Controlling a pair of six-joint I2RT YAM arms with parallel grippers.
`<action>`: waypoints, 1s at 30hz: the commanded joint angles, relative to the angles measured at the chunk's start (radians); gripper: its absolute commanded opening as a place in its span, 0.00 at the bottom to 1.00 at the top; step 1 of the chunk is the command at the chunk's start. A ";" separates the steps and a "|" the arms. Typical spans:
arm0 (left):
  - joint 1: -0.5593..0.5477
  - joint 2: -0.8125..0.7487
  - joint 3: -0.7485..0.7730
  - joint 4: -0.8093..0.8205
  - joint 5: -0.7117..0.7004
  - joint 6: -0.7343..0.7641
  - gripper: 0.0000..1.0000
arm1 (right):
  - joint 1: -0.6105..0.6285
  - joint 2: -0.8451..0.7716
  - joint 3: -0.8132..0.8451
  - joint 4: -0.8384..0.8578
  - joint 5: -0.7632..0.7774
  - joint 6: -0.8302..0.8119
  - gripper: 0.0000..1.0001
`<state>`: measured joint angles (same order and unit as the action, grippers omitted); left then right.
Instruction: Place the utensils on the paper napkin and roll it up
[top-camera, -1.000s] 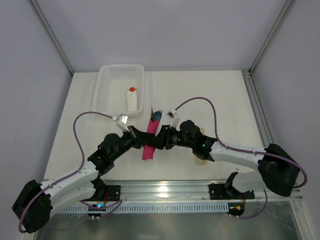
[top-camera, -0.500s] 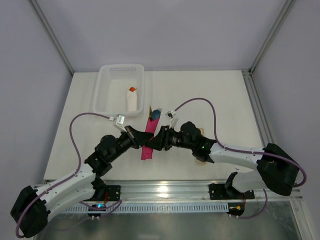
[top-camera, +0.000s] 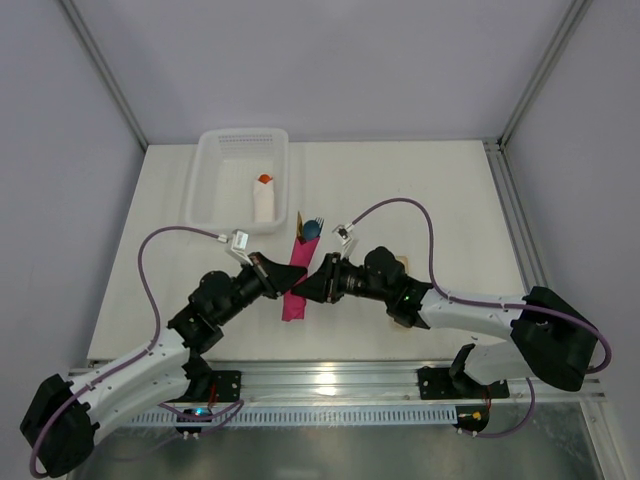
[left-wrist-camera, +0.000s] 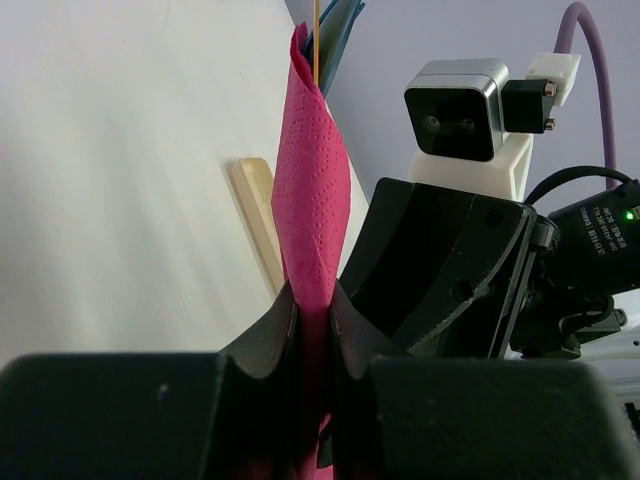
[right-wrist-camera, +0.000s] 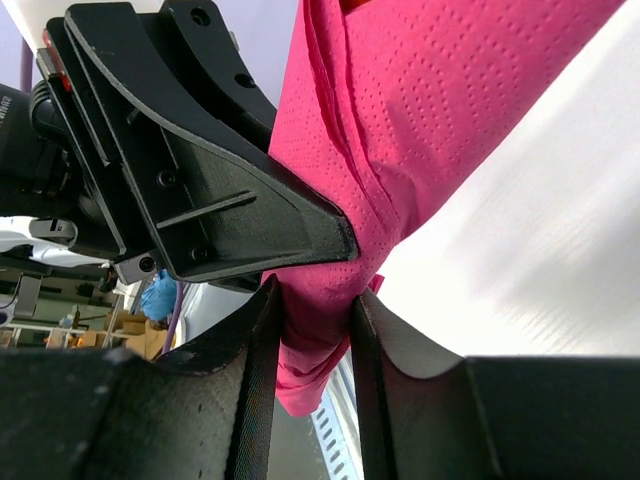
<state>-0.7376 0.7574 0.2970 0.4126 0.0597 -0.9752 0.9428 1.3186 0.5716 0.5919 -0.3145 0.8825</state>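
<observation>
Qty: 1 pink napkin (top-camera: 296, 292), 1 blue fork (top-camera: 317, 221), 1 blue spoon (top-camera: 313, 232), 1 yel. knife (top-camera: 300, 220), 1 white basket (top-camera: 205, 180) w/ 1 white roll (top-camera: 264, 204), 1 beige strip (left-wrist-camera: 262, 225).

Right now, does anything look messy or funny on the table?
A little: the utensils poke out of the far end of the rolled paper napkin, which the left gripper and right gripper both pinch. Nothing looks spilled or torn.
</observation>
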 joint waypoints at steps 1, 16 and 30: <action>-0.005 -0.032 0.016 0.054 -0.012 -0.014 0.00 | 0.027 -0.021 -0.019 0.127 -0.014 -0.045 0.19; -0.005 -0.102 0.053 -0.146 -0.017 -0.003 0.27 | 0.027 -0.087 -0.042 0.137 -0.110 -0.197 0.03; -0.003 -0.165 0.079 -0.245 -0.003 0.010 0.48 | 0.027 -0.084 -0.055 0.183 -0.162 -0.224 0.04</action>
<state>-0.7448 0.5991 0.3370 0.1795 0.0532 -0.9844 0.9630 1.2629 0.5175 0.6434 -0.4511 0.6937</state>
